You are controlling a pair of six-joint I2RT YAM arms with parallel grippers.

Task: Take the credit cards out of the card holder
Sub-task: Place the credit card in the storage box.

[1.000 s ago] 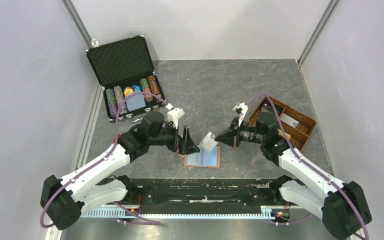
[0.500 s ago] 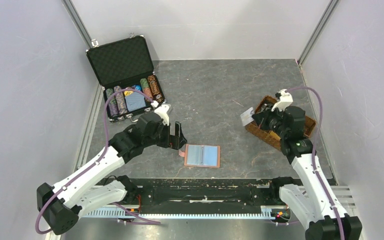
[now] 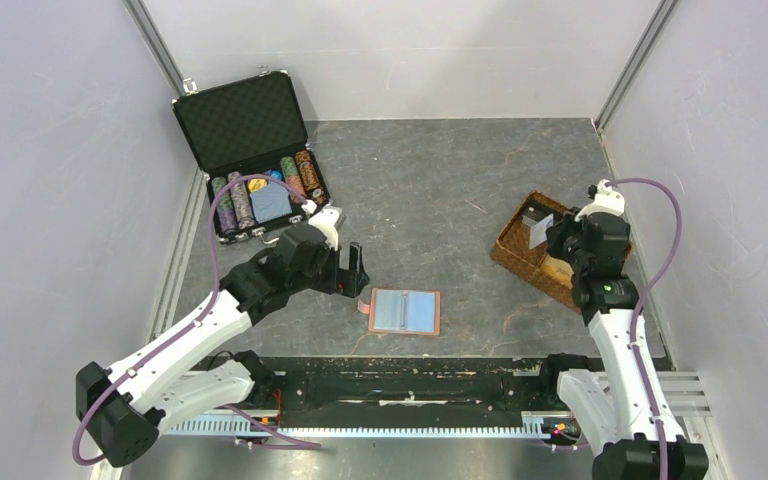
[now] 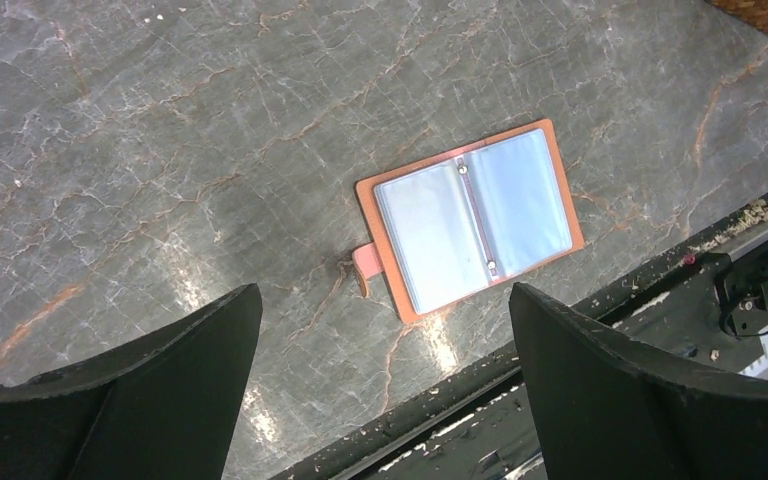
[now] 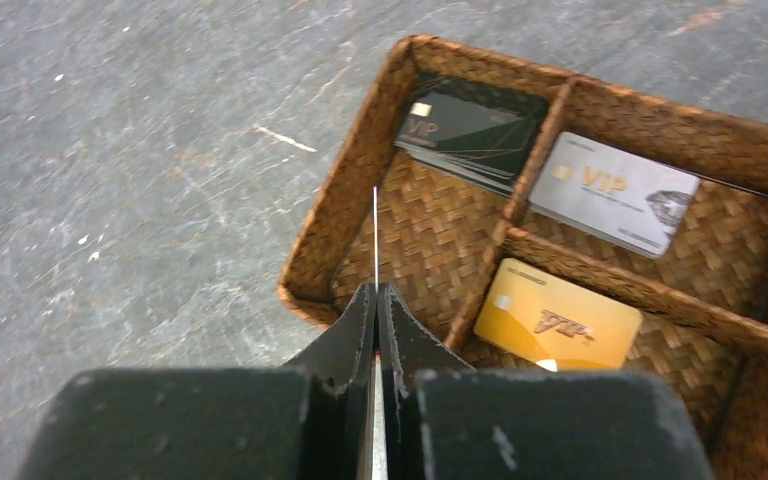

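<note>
Card holder [image 4: 470,220] lies open and flat on the grey table [image 3: 430,190], at the near edge, centre; both clear sleeves face up; snap tab on its left side. Left gripper [image 4: 382,295] hovers just left of it, jaws spread wide, holding nothing. Right gripper [image 5: 377,292], at the right, is pinching a thin white card [image 5: 375,235], seen edge-on, above the woven tray [image 5: 345,215], over the compartment holding a dark card [image 5: 470,125]; a silver card [image 5: 615,190] and a gold card [image 5: 558,318] lie in two other compartments.
</note>
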